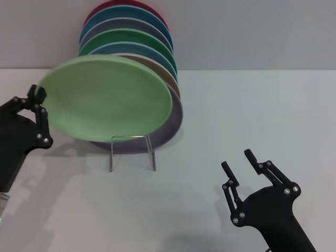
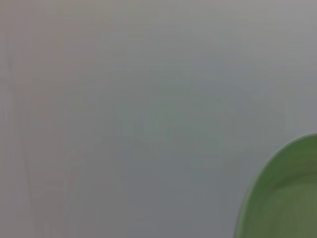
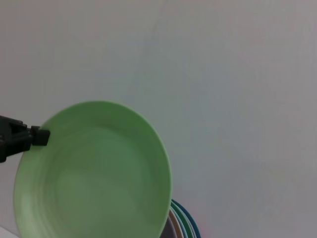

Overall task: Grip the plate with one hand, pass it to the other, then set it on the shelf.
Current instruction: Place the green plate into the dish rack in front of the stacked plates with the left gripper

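The plate [image 1: 107,100] is held off the desk [image 1: 252,115] by the left gripper [image 1: 38,102], whose jaws are closed on the plate's left rim. The plate is tilted, its hollow face turned toward the head camera, and it hangs in front of the stack [image 1: 142,42] and above the shelf [image 1: 132,152]. Whether its far edge touches the stack cannot be told.

The shelf stands on the desk below the plate's lower right rim; its rectangular front loop shows clear of the plate. A row of plates leans in it against the wall: red at the back, then blue, lilac, emerald, blue and tan, with a lilac plate [image 1: 176,123] foremost, just behind the pale green one.

The right gripper [image 1: 245,165] hovers low over the desk to the right of the shelf, well apart from the plate, its jaws open and holding nothing.

In the right wrist view the plate [image 3: 94,173] shows nearly full face, with the left gripper [image 3: 37,137] clamped on its rim and the edges of the stack [image 3: 185,223] peeping out beside it. The left wrist view shows only a segment of the plate [image 2: 285,193] against grey wall [image 2: 124,124].
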